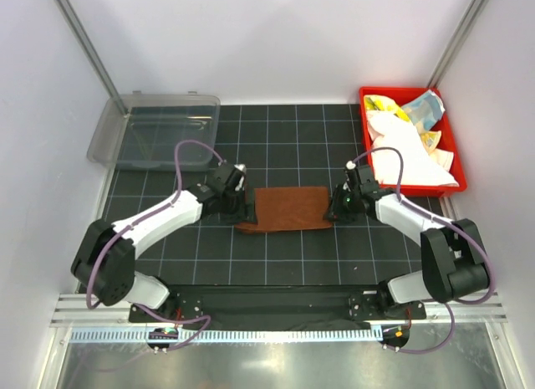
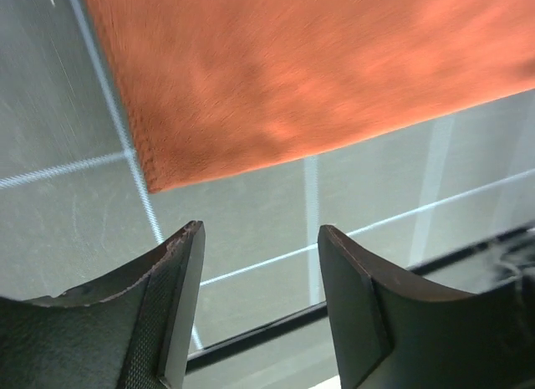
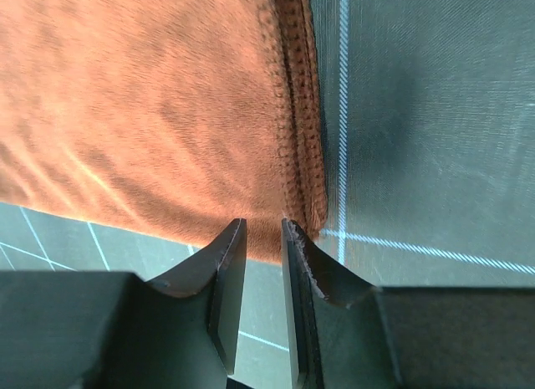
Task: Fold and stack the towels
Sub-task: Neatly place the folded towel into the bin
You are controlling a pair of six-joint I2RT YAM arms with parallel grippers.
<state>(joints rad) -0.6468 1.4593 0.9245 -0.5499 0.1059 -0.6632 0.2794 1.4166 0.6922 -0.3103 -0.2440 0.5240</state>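
My left gripper (image 2: pixel 261 234) sits with jaws apart and empty, tips just off the 9 o'clock edge of the rust-brown towel (image 1: pixel 288 209). I see my right gripper (image 3: pixel 263 226) at its 3 o'clock edge, jaws narrowly parted, nothing pinched. The towel lies flat mid-table (image 1: pixel 276 255).

1. Nothing stands between the jaws of your left gripper (image 2: pixel 261 234); bare mat (image 2: pixel 242 207) shows through the gap.
2. Just ahead of them lies a corner of the rust-brown towel (image 2: pixel 292 71).
3. The jaws of your right gripper (image 3: pixel 263 226) leave only a narrow slot. The towel's stitched edge lies straight ahead, with open mat to their right.
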